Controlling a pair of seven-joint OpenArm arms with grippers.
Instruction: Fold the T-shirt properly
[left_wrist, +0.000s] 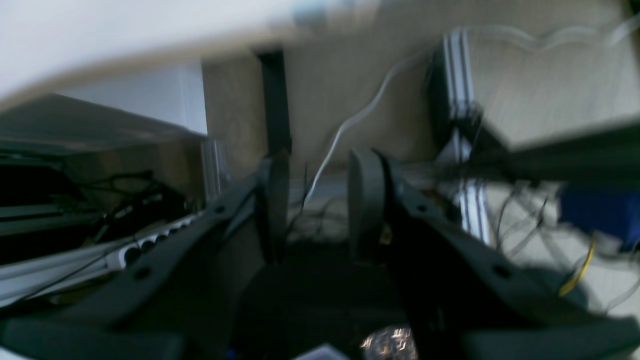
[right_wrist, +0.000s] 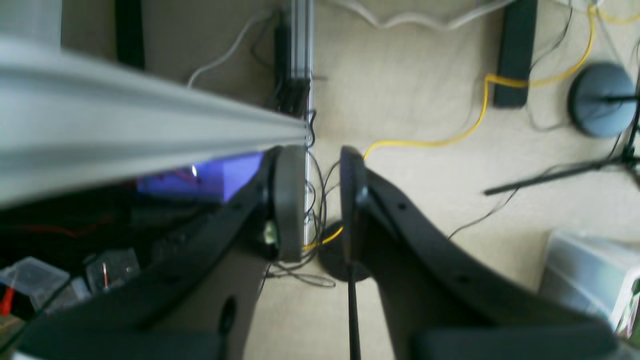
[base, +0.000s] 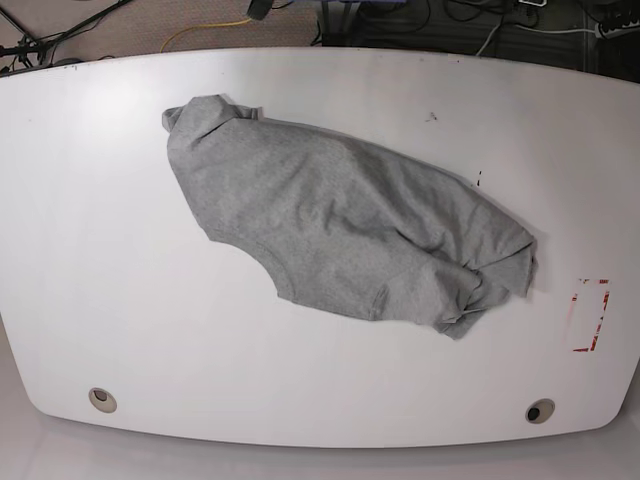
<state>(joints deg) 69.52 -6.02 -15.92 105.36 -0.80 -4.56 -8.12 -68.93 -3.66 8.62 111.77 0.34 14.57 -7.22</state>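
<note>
White and wide, the bench (base: 90, 250) is filling most of the base view, with cables trailing over the floor beyond its far edge. The T-shirt (base: 340, 225) is lying crumpled on it, stretching diagonally from the far left toward the near right, nothing folded yet. One end is bunching into a small hump at the far left, while the near right end is rumpling into overlapping pleats, just short of some red marks (base: 590, 315) on the bench top.

Neither arm is showing above the bench. Both wrist cameras are looking down past the bench at floor, cables and frame rails. The left pincer (left_wrist: 317, 200) is standing with its pads apart and nothing between them; the right pincer (right_wrist: 322, 200) is likewise parted and empty.

To my eye the grey knit is looking light, soft and floppy, so it should be sagging and draping when lifted, and sliding easily on the smooth top. I would be pinching it at the edges, probably at the two bunched ends, to spread it flat first. Which end holds the collar I cannot tell.
</note>
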